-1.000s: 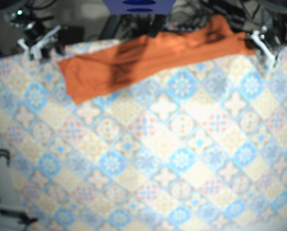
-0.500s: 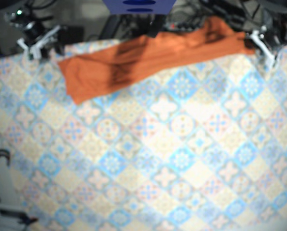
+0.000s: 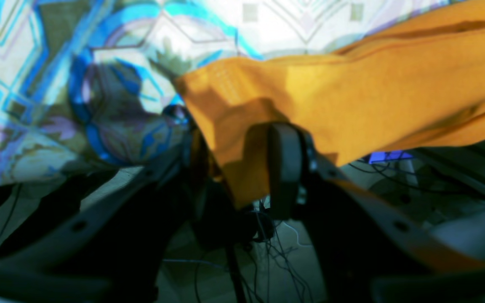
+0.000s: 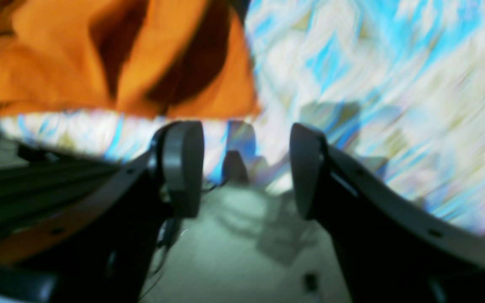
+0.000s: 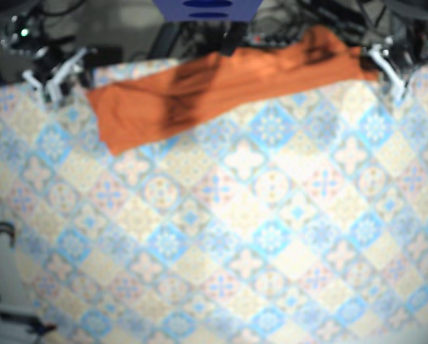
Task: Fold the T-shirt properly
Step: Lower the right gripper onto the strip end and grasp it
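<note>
Orange T-shirt (image 5: 221, 82) end inside left hand (image 3: 238, 172), cannot tell whether pinched; swings spread, empty right hand (image 4: 246, 168) aside, leaving fold pending.

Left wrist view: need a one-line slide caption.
Left gripper around a corner of the orange T-shirt at the edge of the patterned tablecloth.

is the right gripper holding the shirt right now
No, the right gripper is open with nothing between its fingers; the T-shirt lies beyond it.

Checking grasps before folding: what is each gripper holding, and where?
Right gripper: nothing, open. T-shirt end hangs inside left gripper; clamped or not, cannot tell.
</note>
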You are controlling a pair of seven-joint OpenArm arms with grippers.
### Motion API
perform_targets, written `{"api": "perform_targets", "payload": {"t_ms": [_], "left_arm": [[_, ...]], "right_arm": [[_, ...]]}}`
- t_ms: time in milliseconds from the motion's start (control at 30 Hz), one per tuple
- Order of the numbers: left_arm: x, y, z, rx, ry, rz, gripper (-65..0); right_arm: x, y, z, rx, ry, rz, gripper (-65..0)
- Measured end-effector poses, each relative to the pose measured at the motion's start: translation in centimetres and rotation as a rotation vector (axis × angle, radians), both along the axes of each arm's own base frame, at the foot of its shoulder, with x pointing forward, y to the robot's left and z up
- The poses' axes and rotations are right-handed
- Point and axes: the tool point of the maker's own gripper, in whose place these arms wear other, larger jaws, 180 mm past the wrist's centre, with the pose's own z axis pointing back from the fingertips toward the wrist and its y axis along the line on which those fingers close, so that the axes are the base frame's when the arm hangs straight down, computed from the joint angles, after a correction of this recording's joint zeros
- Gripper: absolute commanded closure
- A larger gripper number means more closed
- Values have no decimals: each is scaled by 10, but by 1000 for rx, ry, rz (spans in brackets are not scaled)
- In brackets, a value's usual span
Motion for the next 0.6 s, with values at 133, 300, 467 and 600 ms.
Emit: {"api": "perform_targets", "payload": {"t_ms": [133,300,467,600], "left_arm": [[1,0,0,2,-2,-1,-234],[0,0,0,0,-1,0,-234],[0,0,0,1,-1,-1,-234],[1,0,0,1,-3,0,-234]], "right_arm": [[26,-6,13,-46,-12,21,-444],[39,-18,17,-98,26,45,-468],[49,2,23,-11,44,112,-471],[64,24,25,31,54,177,-469]]}}
